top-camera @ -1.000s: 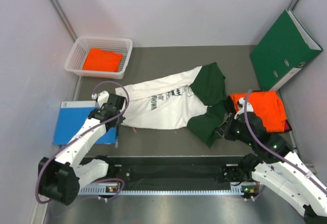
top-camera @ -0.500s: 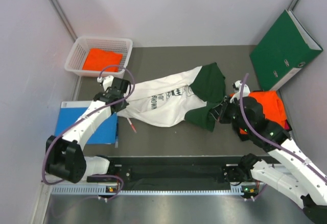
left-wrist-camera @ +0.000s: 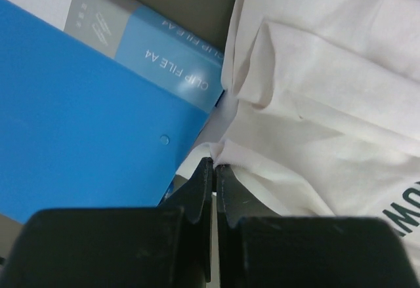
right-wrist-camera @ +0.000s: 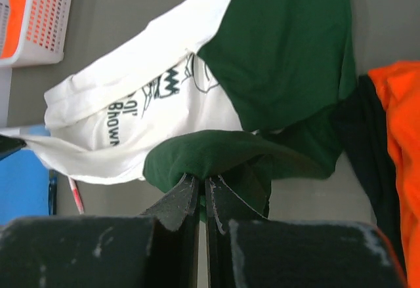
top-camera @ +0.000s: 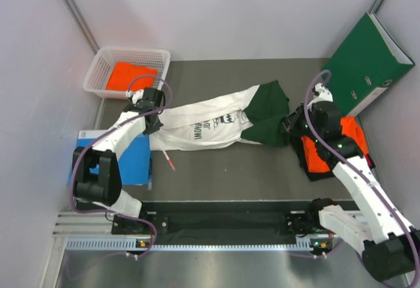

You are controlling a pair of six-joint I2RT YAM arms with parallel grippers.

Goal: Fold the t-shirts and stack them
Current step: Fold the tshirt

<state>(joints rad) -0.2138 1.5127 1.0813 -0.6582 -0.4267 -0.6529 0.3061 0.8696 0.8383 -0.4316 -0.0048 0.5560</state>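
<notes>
**Both pincers clamped on the white t-shirt's ends**

The white t-shirt [top-camera: 203, 127] is laid as a long band across the middle of the table, chest print up. Its left hem corner is pinched by the left pincer [top-camera: 153, 129], jaws closed on the cloth, right at the edge of the blue file [top-camera: 134, 162]. A fold of the dark green sleeve [top-camera: 266, 130] is gripped by the right pincer [top-camera: 291, 124], jaws closed on it.

An orange t-shirt [top-camera: 316, 158] is seen just right of the sleeve, under the right arm, with a black t-shirt [right-wrist-camera: 369, 150] edge showing beside it. Another orange shirt [top-camera: 131, 77] is held in the white basket [top-camera: 98, 71] at back left, close behind the left pincer.

The green binder [top-camera: 364, 61] is propped at back right, near the right arm. A red pen [right-wrist-camera: 76, 196] is lying by the near hem. Bare table [top-camera: 223, 170] is left in front of the white t-shirt and behind it.
</notes>
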